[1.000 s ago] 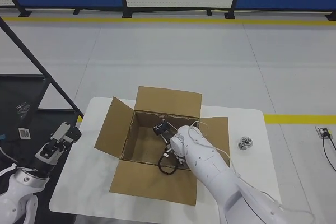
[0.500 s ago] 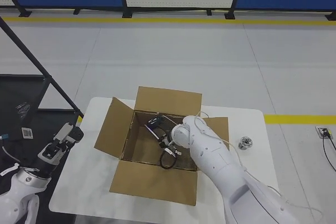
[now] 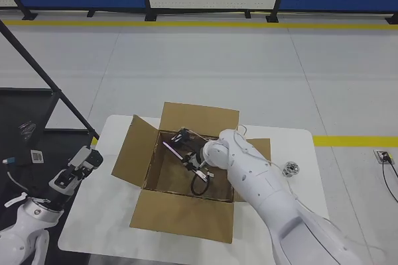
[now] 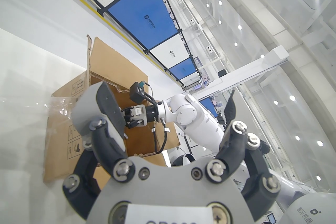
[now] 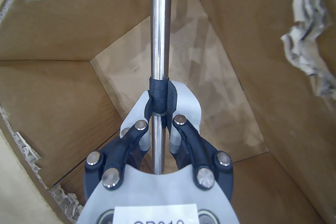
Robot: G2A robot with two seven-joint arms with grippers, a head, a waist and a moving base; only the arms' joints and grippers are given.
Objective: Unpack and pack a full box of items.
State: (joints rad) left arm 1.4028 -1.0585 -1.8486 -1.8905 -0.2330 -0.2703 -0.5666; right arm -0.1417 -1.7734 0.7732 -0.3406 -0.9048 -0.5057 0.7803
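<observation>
An open cardboard box [image 3: 200, 116] stands on the white table [image 3: 292, 218], its flaps spread outward. My right gripper [image 3: 188, 159] is down inside the box near its middle. In the right wrist view, the right gripper [image 5: 159, 100] is shut on a shiny metal rod [image 5: 160, 12] at a band of black tape, and the rod points at the box floor [image 5: 189, 62]. My left gripper [image 3: 89, 158] hovers open and empty at the table's left edge, apart from the box. In the left wrist view, the left gripper [image 4: 168, 101] faces the box [image 4: 110, 70] and the right gripper [image 4: 129, 118].
A small crumpled silvery object [image 3: 290, 168] lies on the table right of the box. A black frame post [image 3: 46, 83] slants down toward the table's left corner. The box's torn flap edge [image 5: 307, 46] hangs near the rod. Free table surface lies in front of the box.
The right gripper has moved inside the box toward its back-left part. The left gripper has drifted slightly right, toward the table.
</observation>
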